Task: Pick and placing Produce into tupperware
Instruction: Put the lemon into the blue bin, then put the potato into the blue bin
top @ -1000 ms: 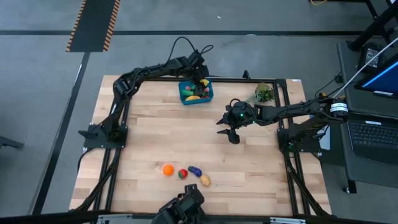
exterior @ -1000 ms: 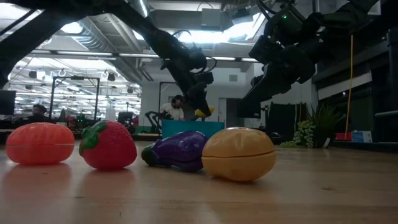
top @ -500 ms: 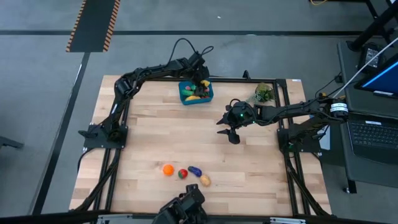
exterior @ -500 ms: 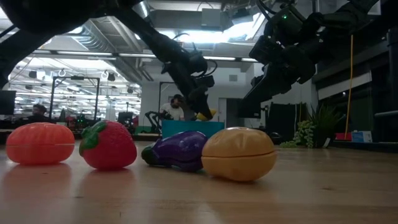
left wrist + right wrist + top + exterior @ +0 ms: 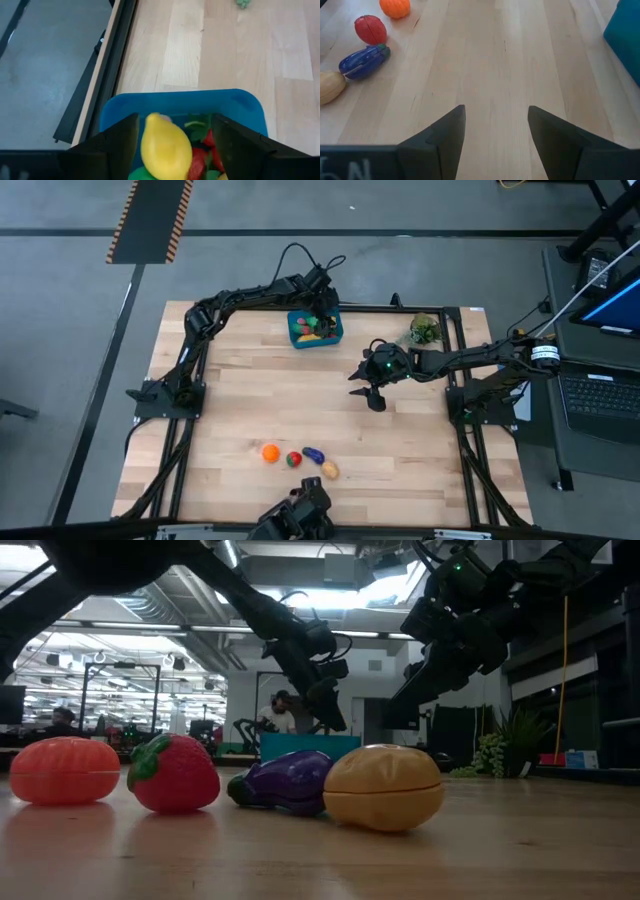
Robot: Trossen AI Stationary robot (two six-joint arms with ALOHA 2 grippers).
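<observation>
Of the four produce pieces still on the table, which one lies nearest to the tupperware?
The eggplant: it lies almost straight across from the tupperware; strawberry, orange and potato lie farther.

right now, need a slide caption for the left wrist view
Open left gripper above the blue rectangular plastic tupperware, yellow toy lemon between its fingers.

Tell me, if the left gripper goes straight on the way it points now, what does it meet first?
Probably the yellow plastic lemon, lying between the open fingers of the left gripper atop the produce in the blue rectangular plastic box. Depth is unclear, so contact is a guess.
</observation>
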